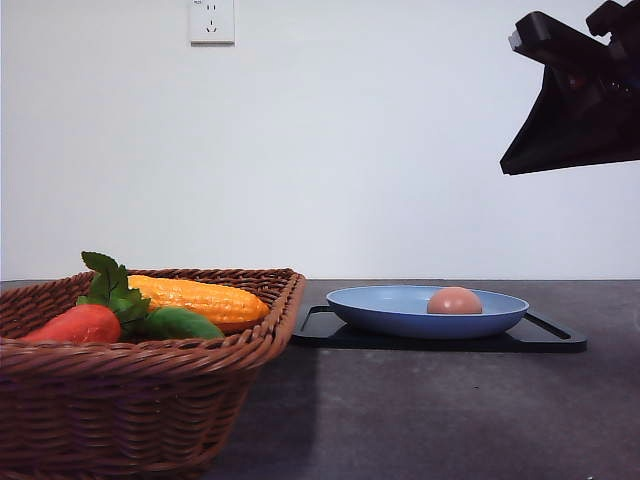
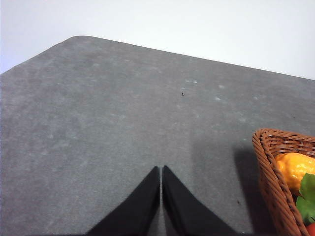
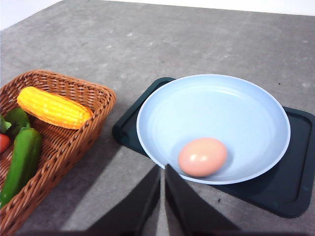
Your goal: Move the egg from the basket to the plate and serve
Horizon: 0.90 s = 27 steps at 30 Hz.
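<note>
The pinkish-tan egg (image 1: 455,301) (image 3: 203,157) lies inside the blue plate (image 1: 390,308) (image 3: 211,108), near its rim. The plate rests on a flat black tray (image 1: 550,338) (image 3: 295,191). The brown wicker basket (image 1: 150,400) (image 3: 93,128) (image 2: 268,172) stands to the left of the tray. My right gripper (image 3: 162,169) is shut with nothing held, raised above the table just short of the egg; its arm (image 1: 580,100) shows high at the right. My left gripper (image 2: 161,169) is shut and empty over bare table beside the basket.
In the basket lie a yellow corn cob (image 1: 200,298) (image 3: 51,107), a green cucumber (image 1: 180,323) (image 3: 19,160) and a red vegetable with green leaves (image 1: 80,322). The grey tabletop (image 1: 450,420) extends in front of the tray. A white wall with a socket (image 1: 211,20) stands behind.
</note>
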Each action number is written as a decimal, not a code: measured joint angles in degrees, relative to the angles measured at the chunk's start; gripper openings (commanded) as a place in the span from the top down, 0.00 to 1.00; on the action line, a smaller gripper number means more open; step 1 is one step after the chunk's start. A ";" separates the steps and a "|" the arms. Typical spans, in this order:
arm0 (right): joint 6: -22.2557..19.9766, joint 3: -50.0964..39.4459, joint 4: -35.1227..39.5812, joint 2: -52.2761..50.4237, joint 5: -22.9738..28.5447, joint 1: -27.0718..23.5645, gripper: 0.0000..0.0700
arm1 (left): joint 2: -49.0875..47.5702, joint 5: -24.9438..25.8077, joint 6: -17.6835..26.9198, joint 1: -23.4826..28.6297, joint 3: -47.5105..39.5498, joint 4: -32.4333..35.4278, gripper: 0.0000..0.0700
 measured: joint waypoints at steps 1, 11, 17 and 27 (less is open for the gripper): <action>0.00 0.00 0.00 0.00 0.00 0.00 1.00 | 0.00 0.00 0.00 0.00 0.00 0.00 1.00; 0.00 0.00 0.00 0.00 0.00 0.00 1.00 | 0.00 0.00 0.00 0.00 0.00 -0.02 1.00; 0.00 0.00 0.00 0.00 0.00 0.00 1.00 | 0.00 0.00 0.00 0.00 0.00 0.00 1.00; -0.77 -0.02 -1.33 -2.74 1.89 -0.23 1.00 | 0.00 0.00 0.00 0.00 0.00 0.00 1.00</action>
